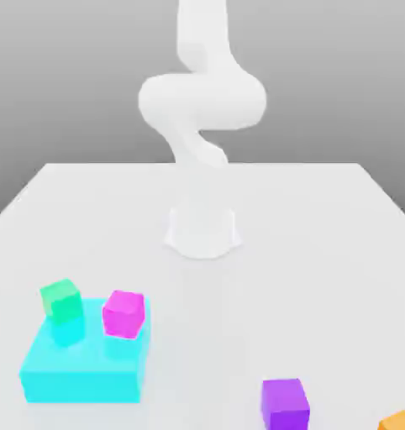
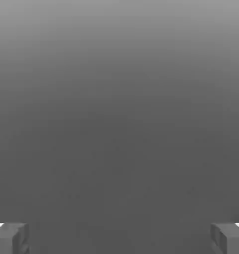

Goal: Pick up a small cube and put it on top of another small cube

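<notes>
Four small plain cubes | glossy violet-purple cube (image 1: pixel 285 406) at five o'clock in exterior view, open table (image 1: pixel 214 336) around | magenta-pink cube (image 1: pixel 123 315) on flat cyan block (image 1: pixel 84 369), eight o'clock | two-finger gripper (image 2: pixel 119 239) wide open, empty

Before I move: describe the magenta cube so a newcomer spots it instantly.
Find the big flat cyan block at the exterior view's left. On top sit two small cubes; the magenta cube is the one nearer the robot's centerline. Its bright pink separates it from the green cube.
</notes>
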`<state>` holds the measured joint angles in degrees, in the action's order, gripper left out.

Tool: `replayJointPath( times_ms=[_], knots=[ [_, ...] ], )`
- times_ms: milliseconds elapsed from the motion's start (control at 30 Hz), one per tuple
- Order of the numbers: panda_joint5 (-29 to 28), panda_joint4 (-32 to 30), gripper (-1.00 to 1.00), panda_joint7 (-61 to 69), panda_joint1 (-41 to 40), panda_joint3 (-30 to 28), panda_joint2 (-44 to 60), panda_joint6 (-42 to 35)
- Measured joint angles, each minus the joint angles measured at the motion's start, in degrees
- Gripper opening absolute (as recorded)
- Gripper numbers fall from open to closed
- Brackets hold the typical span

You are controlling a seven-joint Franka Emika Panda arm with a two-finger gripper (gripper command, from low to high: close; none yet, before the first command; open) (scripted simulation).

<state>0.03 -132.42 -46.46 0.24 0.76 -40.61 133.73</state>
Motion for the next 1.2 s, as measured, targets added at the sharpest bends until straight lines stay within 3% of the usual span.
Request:
replayJointPath(
  times_ms=[633, 1033, 1067, 1200],
  knots=[
    [-2.53, -4.87, 0.00, -6.74, 2.62, 6.17, 39.82, 14.80],
    [-6.67, -5.08, 0.00, -11.76, 6.83, 4.41, 64.80, 27.81],
    [-6.94, -4.87, -1.00, -11.96, 7.07, 4.12, 65.95, 28.73],
    [-6.98, -4.87, -1.00, -12.01, 7.05, 4.13, 65.95, 28.76]
  ],
)
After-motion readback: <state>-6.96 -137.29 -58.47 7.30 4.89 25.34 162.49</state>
